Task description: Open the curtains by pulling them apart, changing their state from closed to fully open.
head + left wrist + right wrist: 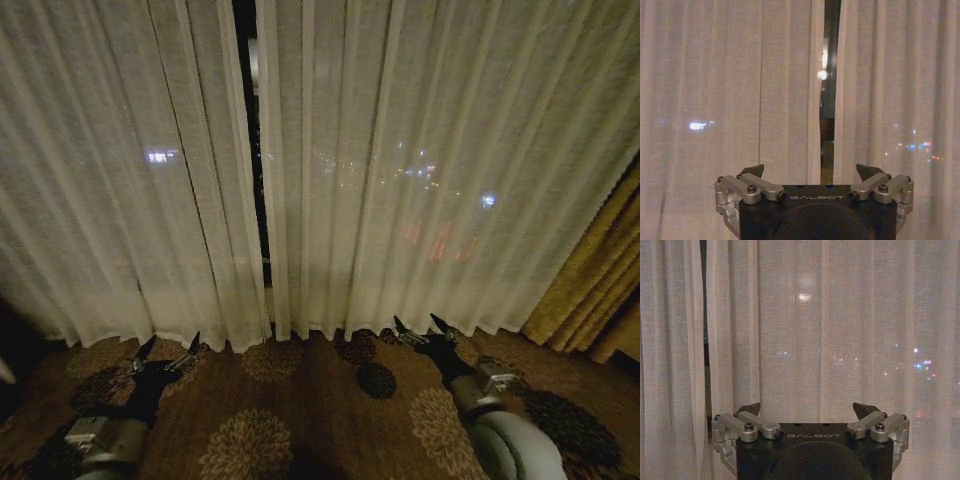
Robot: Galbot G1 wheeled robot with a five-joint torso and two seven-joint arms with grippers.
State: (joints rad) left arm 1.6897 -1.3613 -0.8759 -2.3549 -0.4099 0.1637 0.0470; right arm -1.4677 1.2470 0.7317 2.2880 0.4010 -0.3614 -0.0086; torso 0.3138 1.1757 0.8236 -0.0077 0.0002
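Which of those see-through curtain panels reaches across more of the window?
The right sheer panel: it runs from the dark gap across to the golden drape. The left sheer panel covers a narrower stretch.

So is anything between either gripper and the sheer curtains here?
Nothing visible. The left gripper and right gripper, both open, hang low above the carpet facing the sheer curtains, with open space between. The yellow drape hangs off to the right.
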